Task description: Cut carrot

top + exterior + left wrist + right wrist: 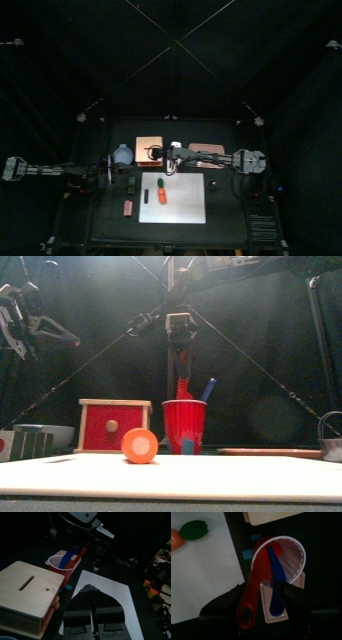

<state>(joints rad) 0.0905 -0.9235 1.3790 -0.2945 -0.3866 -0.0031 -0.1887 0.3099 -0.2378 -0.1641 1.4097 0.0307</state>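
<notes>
The carrot [156,190], a short orange-red stick with a green tip, lies on the white board [185,205]; the front view shows it end-on [139,444]. Behind it stands a red cup [185,426] holding a red-handled utensil [254,587] and a blue one [274,574]. My right gripper [264,589] hangs over the cup, open, with its jaws on either side of both handles. It shows above the cup in the front view [179,361]. My left gripper [93,612] is shut and empty, raised at the table's left [96,172].
A wooden box [150,148] with a slot stands left of the cup. A pale pink bar [128,208] lies left of the board. A flat wooden tray [207,150] is at the back right, a grey bowl [122,155] at the back left.
</notes>
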